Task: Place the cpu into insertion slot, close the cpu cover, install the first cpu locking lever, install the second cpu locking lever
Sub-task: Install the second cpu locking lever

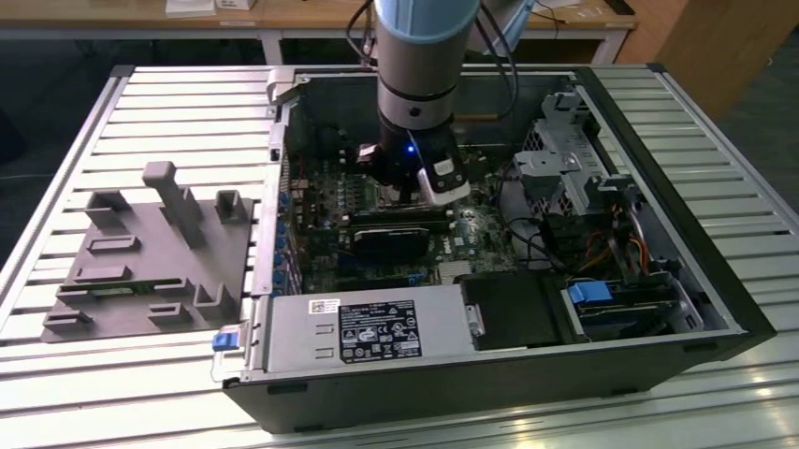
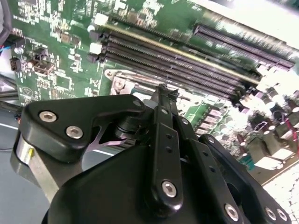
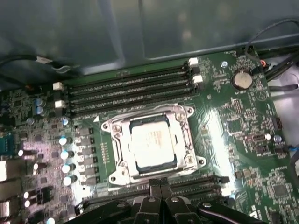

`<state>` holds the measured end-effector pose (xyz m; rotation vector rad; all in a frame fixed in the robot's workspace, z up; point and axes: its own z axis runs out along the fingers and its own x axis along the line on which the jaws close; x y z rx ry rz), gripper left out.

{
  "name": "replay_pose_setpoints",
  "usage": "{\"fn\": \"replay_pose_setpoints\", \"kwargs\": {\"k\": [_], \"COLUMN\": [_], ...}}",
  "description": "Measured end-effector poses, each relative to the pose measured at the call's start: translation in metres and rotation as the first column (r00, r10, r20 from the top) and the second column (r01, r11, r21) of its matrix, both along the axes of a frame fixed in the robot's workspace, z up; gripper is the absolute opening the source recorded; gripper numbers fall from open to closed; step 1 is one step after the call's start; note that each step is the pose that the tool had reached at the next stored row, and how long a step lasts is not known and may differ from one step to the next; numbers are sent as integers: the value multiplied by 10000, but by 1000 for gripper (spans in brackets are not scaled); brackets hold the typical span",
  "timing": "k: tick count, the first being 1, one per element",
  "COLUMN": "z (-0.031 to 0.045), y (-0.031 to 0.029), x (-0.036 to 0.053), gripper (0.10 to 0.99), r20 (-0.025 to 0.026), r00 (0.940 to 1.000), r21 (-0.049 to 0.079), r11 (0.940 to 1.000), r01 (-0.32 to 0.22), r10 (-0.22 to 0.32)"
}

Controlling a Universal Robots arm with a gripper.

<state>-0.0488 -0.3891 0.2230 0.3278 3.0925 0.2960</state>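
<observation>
One cpu (image 3: 153, 144) is sitting in the insertion slot (image 3: 122, 172) on the motherboard (image 3: 243, 135), with the cpu cover (image 3: 183, 135) lying closed around it. Hand (image 3: 160, 185) is hovering just beside the socket's edge, fingertips pressed together and gripping nothing.

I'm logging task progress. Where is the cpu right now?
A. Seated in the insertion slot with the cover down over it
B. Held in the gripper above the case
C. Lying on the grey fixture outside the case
A: in the first wrist view the cpu sits in the insertion slot, framed by the cpu cover.

A workshop: opened computer case (image 1: 500, 355) on slatted metal workbench (image 1: 175, 103).
</observation>
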Motion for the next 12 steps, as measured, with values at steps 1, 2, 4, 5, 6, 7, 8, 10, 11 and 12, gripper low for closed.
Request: {"fn": "replay_pose_setpoints", "kwargs": {"k": [1,2,4,5,6,7,8,10,11,12], "z": [0,0,0,-1,0,0,0,0,0,0], "y": [25,50,100,124,148,172,198,248,273,294], "x": [6,13,25,32,37,42,48,53,54,54], "gripper": [106,106,106,106,106,106,106,106,106,106], "r20": [-2,-3,-6,-7,-10,-10,-11,-11,-12,-12], "r00": [10000,10000,10000,10000,10000,10000,10000,10000,10000,10000], "r21": [-37,-75,-153,-191,-234,-275,-322,-414,-459,-478], "r11": [10000,10000,9999,9998,9997,9996,9995,9991,9989,9989], "r01": [0,0,0,0,0,0,0,0,0,0], "r10": [0,0,0,0,0,-1,-1,-1,0,-1]}}
